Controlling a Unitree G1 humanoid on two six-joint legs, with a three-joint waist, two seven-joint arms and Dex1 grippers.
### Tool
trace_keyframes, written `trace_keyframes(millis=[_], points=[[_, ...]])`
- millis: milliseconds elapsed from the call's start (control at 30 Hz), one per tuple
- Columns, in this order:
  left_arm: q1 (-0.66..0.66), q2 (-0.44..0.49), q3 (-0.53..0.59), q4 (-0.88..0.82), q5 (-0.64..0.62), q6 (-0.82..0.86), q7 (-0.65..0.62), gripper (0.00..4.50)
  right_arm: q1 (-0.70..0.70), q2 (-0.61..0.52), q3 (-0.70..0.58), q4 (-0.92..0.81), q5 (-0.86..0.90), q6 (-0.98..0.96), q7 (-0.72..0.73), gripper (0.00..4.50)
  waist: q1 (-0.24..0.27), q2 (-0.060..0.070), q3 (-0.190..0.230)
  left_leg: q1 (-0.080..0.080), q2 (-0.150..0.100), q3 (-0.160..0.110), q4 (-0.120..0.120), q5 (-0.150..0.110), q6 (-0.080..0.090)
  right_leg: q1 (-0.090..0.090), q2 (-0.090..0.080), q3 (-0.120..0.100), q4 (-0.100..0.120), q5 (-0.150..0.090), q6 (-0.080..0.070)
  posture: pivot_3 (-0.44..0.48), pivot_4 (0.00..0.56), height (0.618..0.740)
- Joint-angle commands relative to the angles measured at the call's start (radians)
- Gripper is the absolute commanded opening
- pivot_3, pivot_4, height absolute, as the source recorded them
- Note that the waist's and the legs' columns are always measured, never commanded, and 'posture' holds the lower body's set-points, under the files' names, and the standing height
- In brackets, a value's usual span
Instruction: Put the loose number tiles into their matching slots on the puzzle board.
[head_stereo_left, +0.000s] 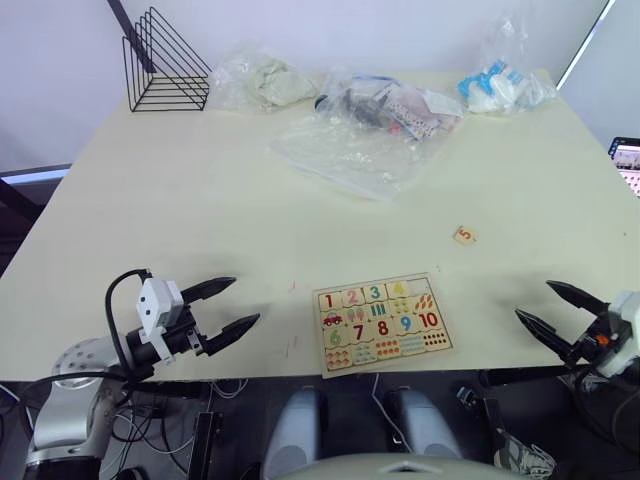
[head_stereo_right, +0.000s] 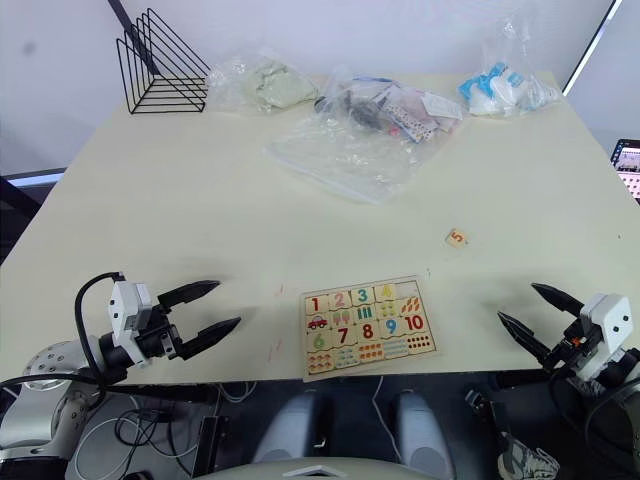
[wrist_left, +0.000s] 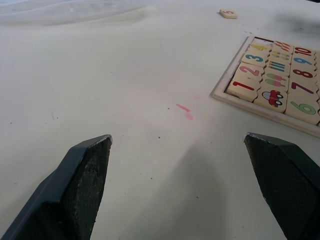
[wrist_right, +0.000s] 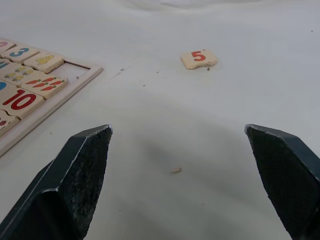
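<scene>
Fingers spread on both grippers — left (head_stereo_left: 222, 305), right (head_stereo_left: 555, 315) — empty, low over bench (head_stereo_left: 200, 200) either side of board (head_stereo_left: 383, 322). We see 1–4 seated; last slot (wrist_right: 74, 70) bare. Tile 5 (wrist_right: 198, 58) loose on bench beyond board. We judge it light, stiff, thin — pinch opposite edges, may skid.

Puzzle board (wrist_left: 280, 80) cut off at the left wrist view's edge; picture tiles (head_stereo_left: 385, 348) large enough to read there. Contents of clear bags (head_stereo_left: 380, 110) indistinct.
</scene>
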Motion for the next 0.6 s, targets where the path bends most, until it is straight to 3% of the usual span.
trace_keyframes(millis=[33,600], points=[[-0.001,-0.001,0.026,-0.016,-0.020,-0.013,-0.007,4.50,0.001,-0.005,-0.022,-0.006,0.012,-0.023,0.005,4.46,0.000,0.000,0.000,0.000,0.000,0.000,0.000,0.000,0.000,0.000,0.000,0.000,0.000,0.000,0.000,0.000,0.150,0.740],[0.010,-0.006,0.030,-0.026,-0.021,-0.018,-0.015,4.50,-0.015,-0.007,-0.018,0.005,0.014,-0.023,0.005,4.46,0.000,0.000,0.000,0.000,0.000,0.000,0.000,0.000,0.000,0.000,0.000,0.000,0.000,0.000,0.000,0.000,0.150,0.740]])
